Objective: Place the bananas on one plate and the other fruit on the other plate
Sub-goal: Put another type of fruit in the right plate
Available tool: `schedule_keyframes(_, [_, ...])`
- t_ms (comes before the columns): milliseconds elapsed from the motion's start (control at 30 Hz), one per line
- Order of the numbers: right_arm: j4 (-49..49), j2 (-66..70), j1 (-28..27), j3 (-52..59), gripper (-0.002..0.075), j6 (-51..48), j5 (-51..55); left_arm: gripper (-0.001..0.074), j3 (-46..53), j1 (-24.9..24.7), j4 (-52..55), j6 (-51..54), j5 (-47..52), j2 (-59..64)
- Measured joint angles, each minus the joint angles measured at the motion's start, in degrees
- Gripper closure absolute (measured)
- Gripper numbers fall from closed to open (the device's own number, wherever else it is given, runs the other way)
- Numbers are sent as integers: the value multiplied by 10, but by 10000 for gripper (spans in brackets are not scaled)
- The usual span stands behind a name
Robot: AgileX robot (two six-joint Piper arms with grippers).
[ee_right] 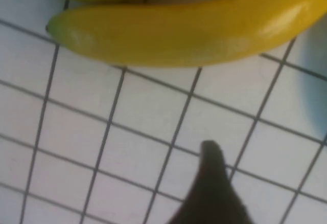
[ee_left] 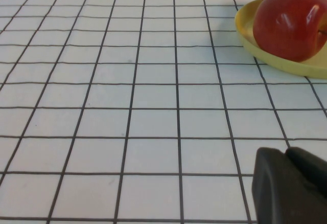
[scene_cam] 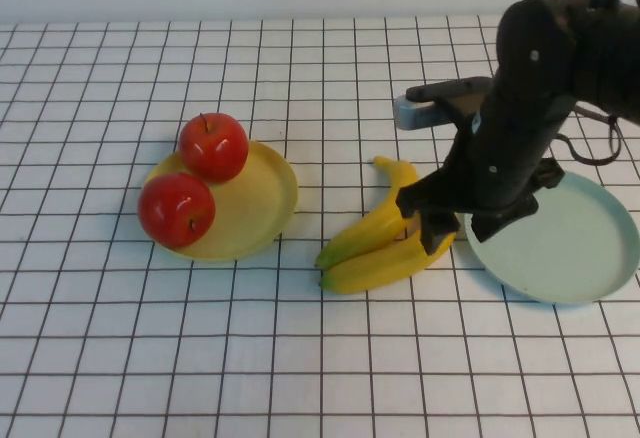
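Two red apples point(scene_cam: 195, 178) are sitting on the yellow plate point(scene_cam: 262, 203) in the high view, while the left wrist view is showing only that plate's near rim, one apple in front of the other, and the left gripper point(ee_left: 291, 185) as a dark tip well above bare tablecloth point(scene_cam: 150, 358), jaws pressed together. Two bananas point(scene_cam: 385, 243) are lying side by side on the cloth just beside the pale blue-green plate point(scene_cam: 580, 248). Right gripper point(scene_cam: 425, 228) is reaching down over the bananas' right ends; its jaws are spread.
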Motion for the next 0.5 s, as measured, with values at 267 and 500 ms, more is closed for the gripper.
schedule_keyframes(267, [0, 97, 0, -71, 226, 110, -5, 733, 0, 0, 0, 0, 0, 0])
schedule_keyframes(500, [-7, 130, -1, -76, 242, 177, -26, 733, 0, 0, 0, 0, 0, 0])
